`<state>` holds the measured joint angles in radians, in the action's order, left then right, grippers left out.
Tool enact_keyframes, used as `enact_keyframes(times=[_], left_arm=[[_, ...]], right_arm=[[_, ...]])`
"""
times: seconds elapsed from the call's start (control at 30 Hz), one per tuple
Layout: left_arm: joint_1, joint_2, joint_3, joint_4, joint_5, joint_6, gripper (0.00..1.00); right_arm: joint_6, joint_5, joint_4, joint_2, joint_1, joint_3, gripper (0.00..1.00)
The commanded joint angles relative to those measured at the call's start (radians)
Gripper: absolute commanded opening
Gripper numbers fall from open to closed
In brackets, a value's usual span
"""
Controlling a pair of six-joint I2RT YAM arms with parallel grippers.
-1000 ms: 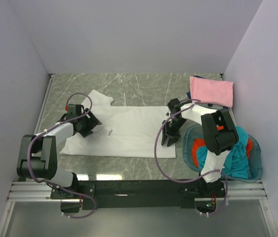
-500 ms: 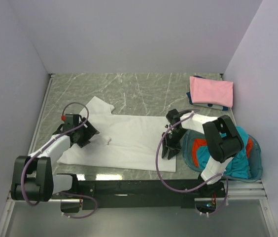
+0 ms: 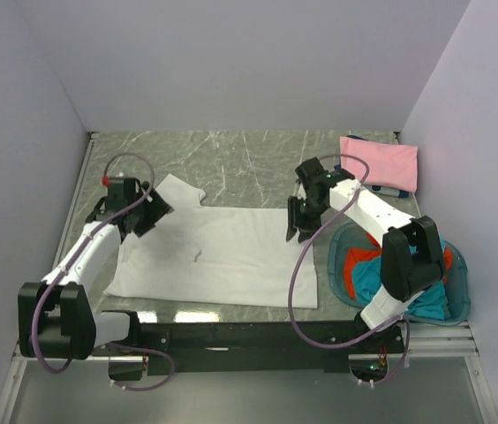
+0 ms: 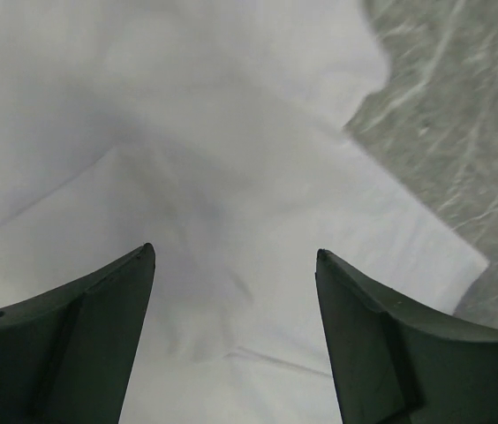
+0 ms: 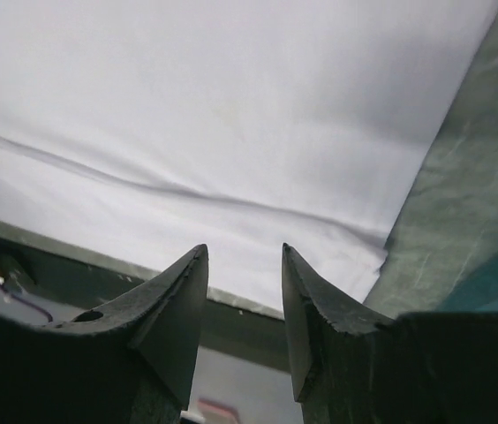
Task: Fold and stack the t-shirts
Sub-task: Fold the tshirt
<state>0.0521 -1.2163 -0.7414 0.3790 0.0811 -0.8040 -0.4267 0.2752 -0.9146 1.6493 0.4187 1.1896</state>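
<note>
A white t-shirt lies on the marble table with its near side folded in, collar to the left, and fills both wrist views. My left gripper is open and empty above its upper left sleeve. My right gripper is open and empty over the shirt's right hem. A folded pink t-shirt lies at the back right on something dark blue. Teal and orange-red t-shirts sit crumpled in the basket.
A round translucent blue basket stands at the front right beside the shirt's hem. Grey walls close in the table on three sides. Bare marble lies behind the white shirt. The black mounting rail runs along the near edge.
My left gripper has moved back up toward the shirt's upper left sleeve. My right gripper has moved back to the hem's far corner. The shirt lies flatter, shifted slightly.
</note>
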Motion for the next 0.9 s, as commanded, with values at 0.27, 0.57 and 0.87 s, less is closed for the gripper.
enact_keyframes(times=[0.27, 0.57, 0.87], left_arm=[[-0.001, -0.221, -0.346, -0.028, -0.007, 0.127, 0.77], [-0.001, -0.333, -0.432, -0.04, 0.011, 0.134, 0.77], [0.0, -0.382, -0.449, -0.023, 0.005, 0.15, 0.76]], right_arm=[[0.017, -0.263, 0.111, 0.058, -0.113, 0.22, 0.45], [0.068, -0.26, 0.213, 0.216, -0.193, 0.248, 0.45], [0.066, -0.197, 0.324, 0.279, -0.225, 0.226, 0.44]])
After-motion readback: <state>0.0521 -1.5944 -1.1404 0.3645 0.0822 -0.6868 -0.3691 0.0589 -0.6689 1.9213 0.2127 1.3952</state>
